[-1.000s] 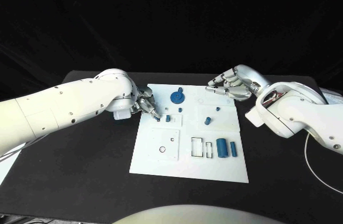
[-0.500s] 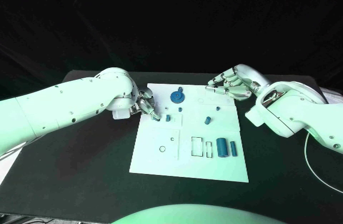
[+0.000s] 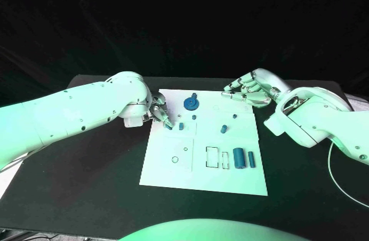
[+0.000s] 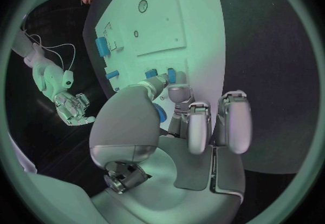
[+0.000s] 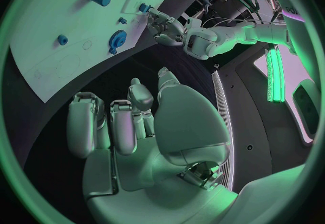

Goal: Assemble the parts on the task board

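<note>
Little has moved: left hand (image 3: 159, 114) stays at the board's (image 3: 173, 171) nine-o'clock edge, fingertips pinching a small blue part (image 4: 159, 112). Right hand (image 3: 247, 93) hovers at one o'clock, fingers curled, holding nothing. Two blue cylinders (image 3: 240, 158) lie at four o'clock, long axes twelve-to-six.

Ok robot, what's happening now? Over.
Left hand pinching a blue part at the board edge. Right hand curled, holding nothing. Nothing in the way.
</note>
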